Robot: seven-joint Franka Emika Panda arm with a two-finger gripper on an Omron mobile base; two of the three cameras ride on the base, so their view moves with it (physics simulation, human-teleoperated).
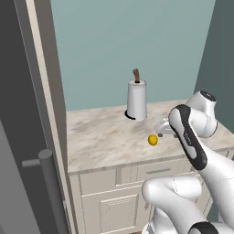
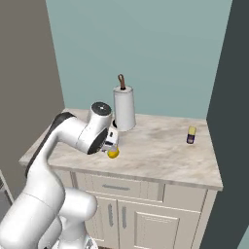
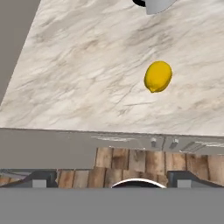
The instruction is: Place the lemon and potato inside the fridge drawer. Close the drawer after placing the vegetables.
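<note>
Marble-patterned counter under a teal wall carries a white paper-towel roll in the left base view, with the lemon lying just beside the arm's wrist. From the right base view, a small bottle stands well apart near the counter's far right. Seen from the hand, the gripper hangs spread wide and empty above the counter edge, lemon ahead on the stone.

The lemon lies on the bench, in front of the paper towel holder. A small bottle stands far to the right, near the bench's right edge.
</note>
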